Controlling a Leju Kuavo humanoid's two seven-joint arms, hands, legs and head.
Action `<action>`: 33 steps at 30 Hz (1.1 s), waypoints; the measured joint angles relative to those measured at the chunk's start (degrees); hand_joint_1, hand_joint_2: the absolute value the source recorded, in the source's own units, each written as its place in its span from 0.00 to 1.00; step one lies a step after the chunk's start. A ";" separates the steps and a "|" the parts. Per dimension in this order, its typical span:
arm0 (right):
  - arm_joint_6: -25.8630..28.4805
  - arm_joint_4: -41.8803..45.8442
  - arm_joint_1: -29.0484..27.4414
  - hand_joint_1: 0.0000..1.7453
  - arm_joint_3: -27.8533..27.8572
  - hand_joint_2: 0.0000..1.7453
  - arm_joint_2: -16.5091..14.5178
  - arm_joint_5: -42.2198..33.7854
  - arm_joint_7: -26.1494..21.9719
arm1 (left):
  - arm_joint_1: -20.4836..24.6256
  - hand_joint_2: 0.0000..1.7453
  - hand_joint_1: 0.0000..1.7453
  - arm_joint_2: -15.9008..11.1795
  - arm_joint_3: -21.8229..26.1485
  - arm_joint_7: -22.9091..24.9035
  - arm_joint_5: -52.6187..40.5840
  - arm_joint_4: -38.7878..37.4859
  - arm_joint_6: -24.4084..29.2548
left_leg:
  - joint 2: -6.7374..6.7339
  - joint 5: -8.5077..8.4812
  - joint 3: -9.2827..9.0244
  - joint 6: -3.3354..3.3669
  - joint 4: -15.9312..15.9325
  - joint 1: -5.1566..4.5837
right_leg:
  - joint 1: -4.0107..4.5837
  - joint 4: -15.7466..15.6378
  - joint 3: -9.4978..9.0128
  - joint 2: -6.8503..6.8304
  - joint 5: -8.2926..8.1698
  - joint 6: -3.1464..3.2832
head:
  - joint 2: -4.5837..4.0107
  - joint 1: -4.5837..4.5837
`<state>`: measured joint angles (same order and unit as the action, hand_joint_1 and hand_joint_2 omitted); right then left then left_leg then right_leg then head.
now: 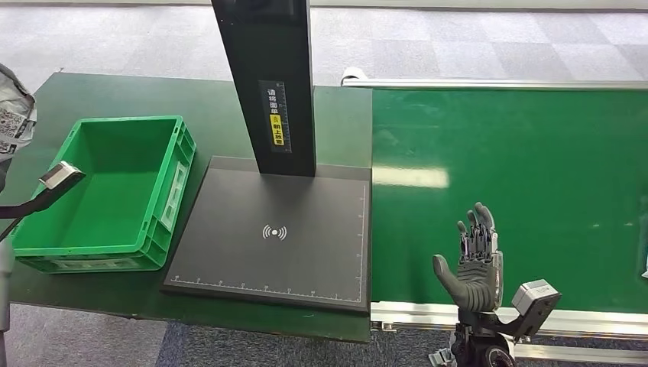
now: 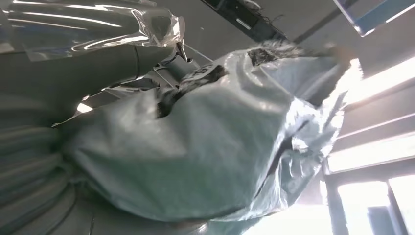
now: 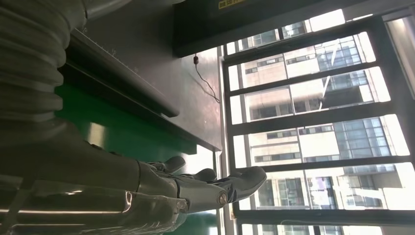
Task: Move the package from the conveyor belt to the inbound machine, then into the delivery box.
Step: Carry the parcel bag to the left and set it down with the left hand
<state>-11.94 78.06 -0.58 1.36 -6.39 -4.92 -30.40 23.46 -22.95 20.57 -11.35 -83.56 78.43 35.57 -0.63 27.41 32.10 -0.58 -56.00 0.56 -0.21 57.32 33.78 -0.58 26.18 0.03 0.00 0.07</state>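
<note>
A parcel-sorting station: green conveyor belt [image 1: 520, 191], black scanning platform [image 1: 275, 233], green plastic crate [image 1: 164, 191], grey carpet-tiled floor [image 1: 474, 38].

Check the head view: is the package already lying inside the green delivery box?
No, the green delivery box shows a bare green floor, while the package sits at the picture's left edge, beyond the box.

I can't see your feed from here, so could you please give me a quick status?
Left hand holds package, raised beside crate. Right hand open, empty, over belt. Crate empty, scanner pad bare; nothing in the way.
</note>
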 joint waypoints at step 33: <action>-0.43 2.42 -3.09 0.00 1.89 1.00 0.03 1.94 0.43 | -4.89 1.00 0.00 11.33 -17.23 -16.26 74.23 9.04 -36.10 | -0.24 0.14 0.02 -0.02 -0.01 -0.02 | -0.04 0.00 0.04 0.24 -0.01 -0.01 | 0.00 0.01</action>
<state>-12.37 80.48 -3.66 3.25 -6.36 -2.98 -29.97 18.57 -11.62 3.34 -27.62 -9.33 87.47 -0.53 -0.87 27.55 32.12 -0.60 -56.01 0.54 -0.25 57.32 33.82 -0.34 26.17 0.02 0.00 0.08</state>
